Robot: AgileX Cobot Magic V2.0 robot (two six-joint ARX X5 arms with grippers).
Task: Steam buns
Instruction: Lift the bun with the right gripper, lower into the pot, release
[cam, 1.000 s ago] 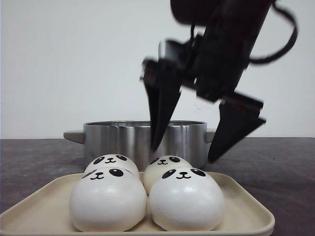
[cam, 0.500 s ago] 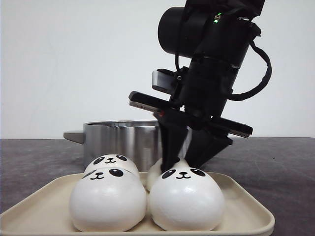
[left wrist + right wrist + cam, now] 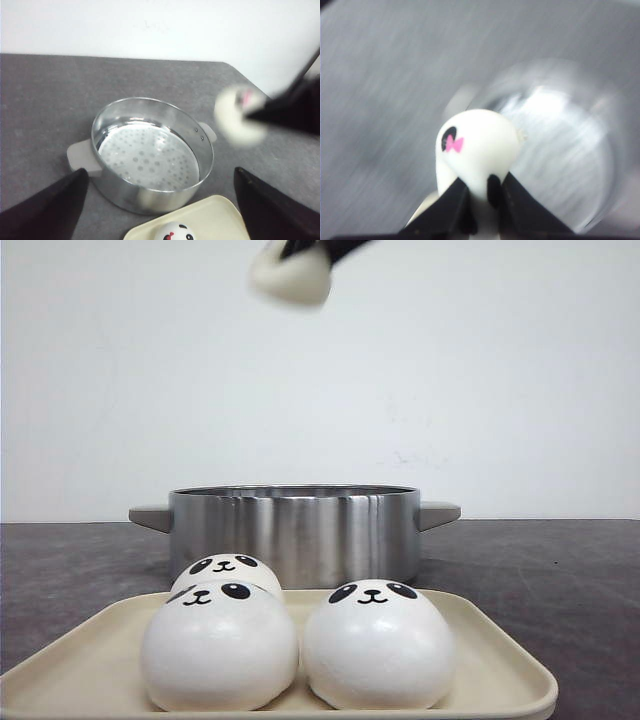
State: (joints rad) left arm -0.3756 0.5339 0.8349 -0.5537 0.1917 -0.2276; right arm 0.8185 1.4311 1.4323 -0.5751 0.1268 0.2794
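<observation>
Tabletop (image 3: 560,570) dark grey, wall white; right pincer (image 3: 482,197) clamps bun (image 3: 477,147); left pincer (image 3: 160,210) apart.

White buns (image 3: 378,645) are marked with black panda faces; the lifted bun (image 3: 475,147) also carries a pink bow on a black patch. A cream tray (image 3: 500,665), shiny silver pot (image 3: 292,530) with grey handles, and a dark grey table (image 3: 45,95) are seen.

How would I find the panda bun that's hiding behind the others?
Start at the shiny steel pot, then look just in front of it to the cream tray. Two big panda buns sit at the tray's front; the hiding bun peeks over the left one, nearest the pot, only its face showing.
</observation>
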